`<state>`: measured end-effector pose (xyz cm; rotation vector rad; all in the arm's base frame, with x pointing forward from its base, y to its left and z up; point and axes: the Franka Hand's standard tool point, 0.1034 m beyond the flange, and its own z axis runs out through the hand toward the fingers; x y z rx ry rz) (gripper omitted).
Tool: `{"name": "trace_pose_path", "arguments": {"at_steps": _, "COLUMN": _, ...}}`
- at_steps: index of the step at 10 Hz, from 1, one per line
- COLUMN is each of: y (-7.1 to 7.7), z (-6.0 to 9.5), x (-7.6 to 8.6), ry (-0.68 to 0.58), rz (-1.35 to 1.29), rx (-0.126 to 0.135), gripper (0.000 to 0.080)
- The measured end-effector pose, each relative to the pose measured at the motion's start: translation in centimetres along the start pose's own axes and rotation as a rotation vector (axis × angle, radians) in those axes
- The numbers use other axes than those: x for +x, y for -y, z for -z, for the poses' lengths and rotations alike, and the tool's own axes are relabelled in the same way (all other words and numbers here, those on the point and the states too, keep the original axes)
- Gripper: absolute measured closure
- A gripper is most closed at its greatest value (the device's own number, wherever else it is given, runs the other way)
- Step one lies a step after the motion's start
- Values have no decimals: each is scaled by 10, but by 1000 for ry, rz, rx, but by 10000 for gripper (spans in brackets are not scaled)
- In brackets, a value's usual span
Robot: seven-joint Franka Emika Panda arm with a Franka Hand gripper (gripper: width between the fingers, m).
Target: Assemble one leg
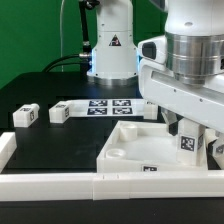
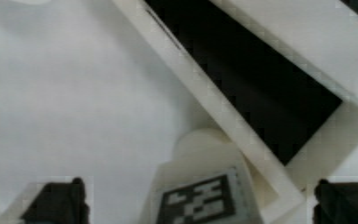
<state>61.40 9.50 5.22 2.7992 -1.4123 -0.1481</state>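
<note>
Since the spread, empty fingers (image 2: 190, 201) hang over the leg (image 2: 206, 180) standing seemingly in the tabletop (image 1: 122, 150), closing off-centre could tip it.

Arm lowered, wrist vertical; end effector (image 2: 190, 200) fingers spread apart.

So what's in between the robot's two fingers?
A leg, its square tag showing. In the wrist view it sits midway between the two dark fingers, with a gap on each side, so neither finger touches it. Behind it is the white tabletop.
</note>
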Motion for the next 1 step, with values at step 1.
{"name": "trace_pose_path", "arguments": {"at_steps": 1, "y": 0, "z": 0, "x": 0, "ry": 0, "rz": 0, "rx": 0, "gripper": 153}}
